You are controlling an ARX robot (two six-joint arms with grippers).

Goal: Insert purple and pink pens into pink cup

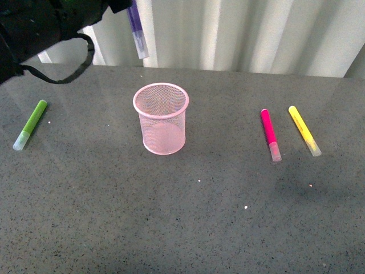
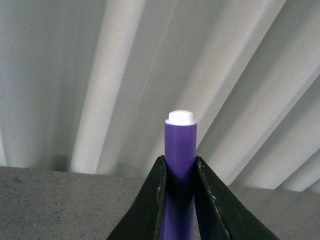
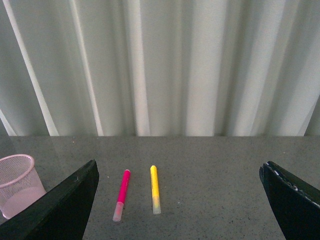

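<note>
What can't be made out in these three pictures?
- Front view: the slim dark purple marker pen: upper end hidden by the left jaws and the top edge.
- Left wrist view: the pen's gripped stretch is covered by the jaws, the rest cut by the picture's edge.
- Right wrist view: the pale pink wire-mesh cup is cut by the frame edge and partly covered by one right jaw.

Left pincer point(image 2: 180, 160), apparently raised, grips purple pen point(image 2: 180, 140); right pincer point(image 3: 178, 167) agape.
</note>
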